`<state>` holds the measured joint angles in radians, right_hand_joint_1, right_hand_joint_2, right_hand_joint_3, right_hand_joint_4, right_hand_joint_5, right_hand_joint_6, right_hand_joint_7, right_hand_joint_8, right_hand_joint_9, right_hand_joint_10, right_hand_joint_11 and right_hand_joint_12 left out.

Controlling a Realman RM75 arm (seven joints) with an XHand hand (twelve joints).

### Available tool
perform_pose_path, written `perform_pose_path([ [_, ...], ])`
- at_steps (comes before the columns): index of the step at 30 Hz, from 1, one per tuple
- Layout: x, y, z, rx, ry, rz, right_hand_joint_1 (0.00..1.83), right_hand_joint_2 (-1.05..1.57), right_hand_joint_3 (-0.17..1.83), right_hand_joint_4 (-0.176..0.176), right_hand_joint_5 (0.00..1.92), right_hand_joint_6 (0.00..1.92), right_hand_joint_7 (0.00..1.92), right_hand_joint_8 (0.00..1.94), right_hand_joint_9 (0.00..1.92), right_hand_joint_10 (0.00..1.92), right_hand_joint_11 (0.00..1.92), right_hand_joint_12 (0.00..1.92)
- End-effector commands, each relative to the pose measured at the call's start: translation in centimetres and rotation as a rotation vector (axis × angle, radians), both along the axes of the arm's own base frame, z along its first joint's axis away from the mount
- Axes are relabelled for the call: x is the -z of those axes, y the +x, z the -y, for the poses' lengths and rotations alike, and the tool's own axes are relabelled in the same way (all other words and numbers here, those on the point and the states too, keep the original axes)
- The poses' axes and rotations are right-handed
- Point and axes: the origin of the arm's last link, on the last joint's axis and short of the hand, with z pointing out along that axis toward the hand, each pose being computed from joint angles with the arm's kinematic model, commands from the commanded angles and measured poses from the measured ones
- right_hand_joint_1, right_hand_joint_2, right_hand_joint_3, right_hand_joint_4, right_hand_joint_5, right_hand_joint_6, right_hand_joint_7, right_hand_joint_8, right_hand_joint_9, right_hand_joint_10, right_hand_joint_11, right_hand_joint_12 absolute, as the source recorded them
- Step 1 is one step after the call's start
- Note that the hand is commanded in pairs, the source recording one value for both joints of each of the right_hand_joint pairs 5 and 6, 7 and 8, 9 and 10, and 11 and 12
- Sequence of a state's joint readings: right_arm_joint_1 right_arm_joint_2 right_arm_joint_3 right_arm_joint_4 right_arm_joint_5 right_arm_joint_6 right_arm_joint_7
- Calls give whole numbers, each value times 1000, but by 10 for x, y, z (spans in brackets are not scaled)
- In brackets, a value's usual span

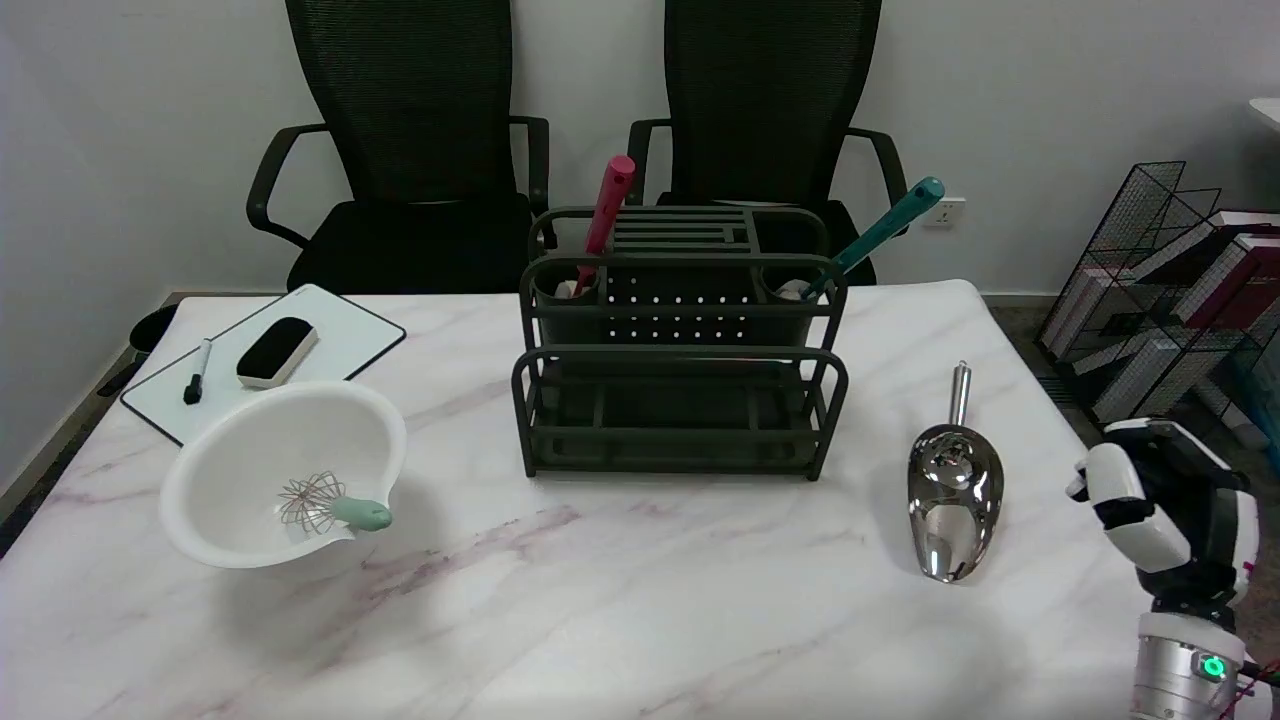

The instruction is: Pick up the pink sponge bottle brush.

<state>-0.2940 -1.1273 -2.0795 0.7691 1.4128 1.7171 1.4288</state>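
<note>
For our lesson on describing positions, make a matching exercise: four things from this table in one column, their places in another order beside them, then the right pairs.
Things:
1. pink brush
2. teal brush
3. whisk
4. eraser

Places:
A. on the whiteboard
B. rack's left cup
C. in the white bowl
D. rack's right cup

Pairs: 1-B, 2-D, 3-C, 4-A

Bare marble is lying open between right hand (1165, 505) and rack (678, 340); steel scoop (953, 498) is sitting in between. Rack rails are crowding pink brush handle (609, 216); space above is standing open.
</note>
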Motion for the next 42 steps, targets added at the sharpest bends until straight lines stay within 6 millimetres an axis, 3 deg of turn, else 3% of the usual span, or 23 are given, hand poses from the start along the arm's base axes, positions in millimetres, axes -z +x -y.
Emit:
perform_pose_path([
  [1,56,21,56,-143,402,-27,1020,364,1047,0,856,856,1133,1133,1068,1068,1233,1233],
  [5,79,41,87,-236,578,0,1024,328,1089,0,645,645,769,769,797,797,913,913],
  [13,132,97,158,-235,862,-37,1028,373,1027,0,515,515,679,679,725,725,811,811],
  [18,160,114,178,-152,967,-34,1029,382,1025,0,507,507,673,673,721,721,798,798],
  [24,175,131,190,-130,982,-57,1034,358,1036,0,502,502,656,656,704,704,765,765],
  [28,166,133,199,-124,961,-71,1041,353,1026,0,500,500,630,630,676,676,731,731],
  [33,133,137,219,-129,871,-63,1045,339,1027,0,514,514,624,624,667,667,717,717],
  [36,120,151,232,-163,841,-84,1048,334,1017,0,540,540,620,620,662,662,711,711],
  [42,114,181,265,-204,841,-102,1058,325,998,0,566,566,628,628,643,643,676,676],
])
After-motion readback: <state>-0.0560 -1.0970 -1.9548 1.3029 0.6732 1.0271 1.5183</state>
